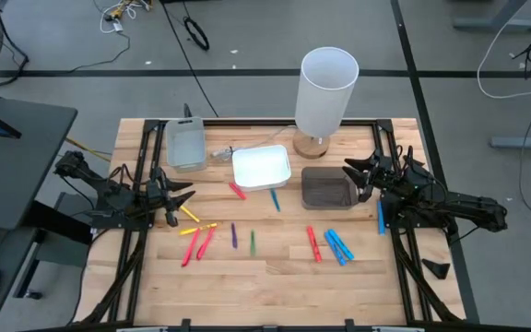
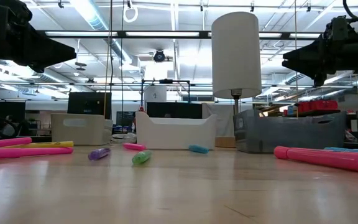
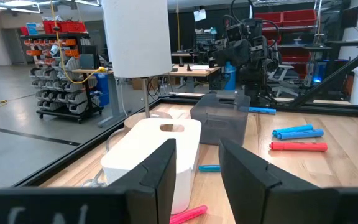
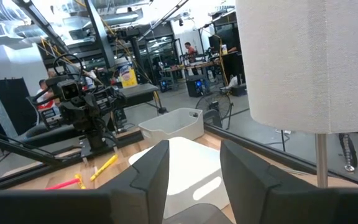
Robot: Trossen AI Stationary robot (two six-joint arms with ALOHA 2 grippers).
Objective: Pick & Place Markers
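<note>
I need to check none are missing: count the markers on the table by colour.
Red or pink markers: 4
Blue markers: 4
Yellow markers: 2
Purple marker: 1
Green marker: 1
Total: 12

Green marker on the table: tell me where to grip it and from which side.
Grip the green marker at mid-length, coming straight down from above. It lies flat on the wooden table, a thin stick with its long axis running toward the white tray, so the fingers should close across its narrow width. The purple marker lies apart beside it, leaving room.
</note>
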